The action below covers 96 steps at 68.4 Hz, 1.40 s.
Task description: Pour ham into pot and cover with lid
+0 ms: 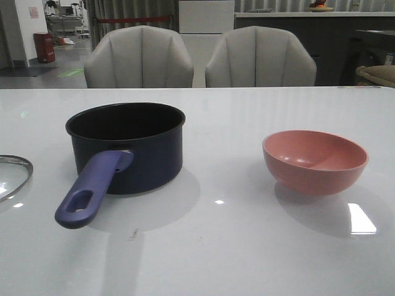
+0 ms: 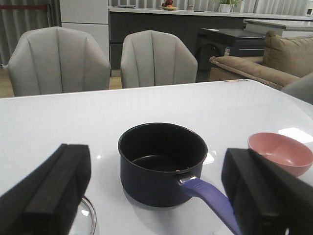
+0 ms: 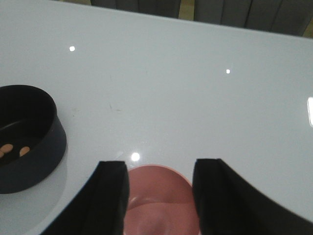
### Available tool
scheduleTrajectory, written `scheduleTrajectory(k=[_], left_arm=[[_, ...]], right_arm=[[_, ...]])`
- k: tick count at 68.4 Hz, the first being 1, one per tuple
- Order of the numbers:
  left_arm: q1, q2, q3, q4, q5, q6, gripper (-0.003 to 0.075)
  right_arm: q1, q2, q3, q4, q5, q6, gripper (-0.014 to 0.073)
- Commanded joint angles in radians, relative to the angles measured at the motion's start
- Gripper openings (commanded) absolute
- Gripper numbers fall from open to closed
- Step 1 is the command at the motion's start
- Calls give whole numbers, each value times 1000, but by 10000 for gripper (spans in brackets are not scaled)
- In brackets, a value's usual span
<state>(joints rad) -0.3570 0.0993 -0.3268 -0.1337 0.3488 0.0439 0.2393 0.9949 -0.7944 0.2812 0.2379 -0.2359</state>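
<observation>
Ham (image 3: 13, 149) lies in the pot (image 1: 126, 148) — both end effectors, left (image 2: 156, 196) and right (image 3: 159, 196), spread.

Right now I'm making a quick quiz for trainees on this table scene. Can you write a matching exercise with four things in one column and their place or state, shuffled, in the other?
Things:
1. ham
2. pink bowl
3. lid
4. left gripper

Places or states:
A. lying on the table at the front view's left edge, only partly in frame
B. open, holding nothing
C. inside the pot
D. upright on the table, nothing visible inside it

Pairs: 1-C, 2-D, 3-A, 4-B
</observation>
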Motion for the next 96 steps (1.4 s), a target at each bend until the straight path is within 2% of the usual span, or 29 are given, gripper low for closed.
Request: scheduleTrajectory(k=[1,23,38,41,42,43,44,45,47,48,52,56,68,76,85,96], left_arm=[[-8,10,-26,-12,-81,-3,582],[-8,10,-26,-12,-81,-3,582],[-8,10,-26,-12,-81,-3,582],[-8,10,-26,-12,-81,-3,582],[-8,10,-26,-12,-81,-3,582],[-8,10,-26,-12,-81,-3,582],[-8,10,-26,-12,-81,-3,582],[-8,10,-26,-12,-81,-3,582],[-8,10,-26,-12,-81,-3,582],[-8,10,-26,-12,-81,-3,581],[-8,10,-26,-12,-79,-3,582],[-8,10,-26,-12,-79,-3,582],[-8,12,-27,-12,-80,-3,583],[-8,35,-61,-12,-78,-3,620],[-5,134,-124,12,-77,-3,671],[8,317,-212,14,-55,-11,671]], right_arm=[[8,-127,70,-2,-139,-14,421],[8,-616,459,37,-285,-12,421],[8,-834,596,36,-283,-12,415],[8,-844,606,36,-283,-12,393],[8,-845,611,36,-282,-12,351],[8,-845,611,36,-282,-12,351],[8,-845,613,36,-282,-12,305],[8,-845,613,36,-282,-12,305],[8,-845,615,36,-281,-12,253],[8,-845,617,36,-281,-12,197],[8,-845,617,37,-272,-12,125],[8,-845,617,37,-261,-12,156],[8,-845,617,37,-251,-12,150],[8,-845,617,37,-249,-12,150],[8,-845,617,37,-249,-12,150],[8,-845,617,37,-249,-12,150]])
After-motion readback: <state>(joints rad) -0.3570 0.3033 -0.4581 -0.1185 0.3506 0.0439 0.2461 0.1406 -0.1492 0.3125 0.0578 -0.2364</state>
